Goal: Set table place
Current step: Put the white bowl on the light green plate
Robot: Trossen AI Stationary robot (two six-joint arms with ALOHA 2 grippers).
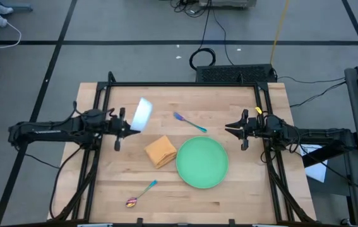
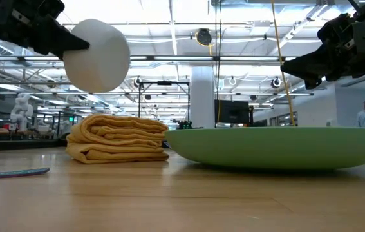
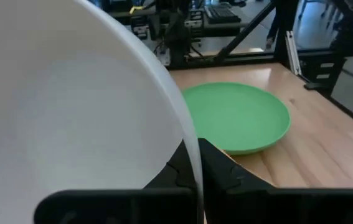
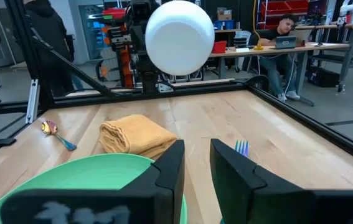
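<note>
**Left claw holds white bowl in the air; right claw idle at table edge**

Left gripper (image 1: 128, 126) is clamped on the rim of the white bowl (image 1: 142, 114), fingers pinched tight on its wall. Bowl is off the table, tipped on its side, rounded bottom facing across toward the right arm. In the left wrist view the bowl's inside fills most of the frame, rim edge caught between the fingertips (image 3: 216, 171).

Just past and below the held bowl, toward the table's middle: folded orange napkin (image 1: 160, 151), flat on the wood. Beyond the napkin, touching or nearly touching its edge, the green plate (image 1: 202, 162), flat, nothing on it.

Blue-handled fork (image 1: 189, 122) lies on the wood ahead of the left claw, between the two grippers, apart from the plate. Spoon (image 1: 141, 193) with teal handle and reddish bowl lies well off from the left claw, near the table's front edge, apart from the napkin.

Right gripper (image 1: 234, 128) hovers above the table at the right side, fingers a little apart, gripping nothing. Plate sits just in front of and below it; fork tines show just beside its fingers in the right wrist view.

People at desks in the room behind the table.
</note>
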